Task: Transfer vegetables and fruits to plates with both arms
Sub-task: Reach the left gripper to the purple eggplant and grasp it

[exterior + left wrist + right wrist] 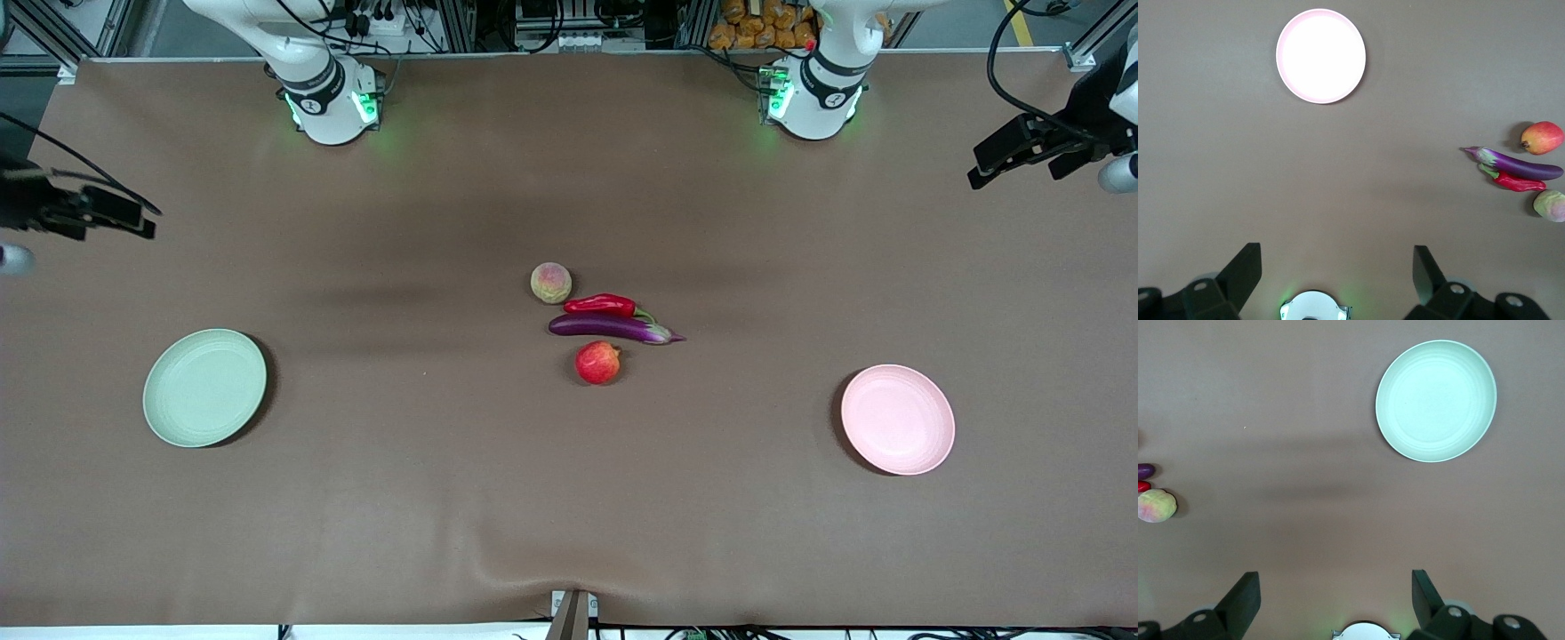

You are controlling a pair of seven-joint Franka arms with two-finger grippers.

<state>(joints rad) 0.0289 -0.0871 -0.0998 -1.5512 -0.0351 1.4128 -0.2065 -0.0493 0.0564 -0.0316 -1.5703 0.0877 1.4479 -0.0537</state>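
Nearest the camera we find the pale pink plate (898, 420), toward the left arm's end of the bench (444, 516), with the pale green plate (204, 388) a little farther back toward the right arm's end. Both plates carry nothing.

The left hand (1337, 268) hangs high over its end of the bench, fingers (1243, 270) spread wide and holding nothing; its wrist view looks down on the pink plate (1321, 56). The right hand (1335, 590) hangs the same way over its own end (wide open too, nothing between the fingers (1243, 595)), with the green plate (1435, 401) below it. Both arms are moving.

In the middle of the bench, well apart from either plate, the four items cluster. The apple (597, 363) sits nearest the camera, then the eggplant (612, 328), then the chili pepper (605, 306) just beside it, and the peach (550, 283) farthest.

We see a brown cloth covering the bench, slightly rippled at the near edge. Along the top stand the green-lit bases (333, 107), with metal framing and cables past them.
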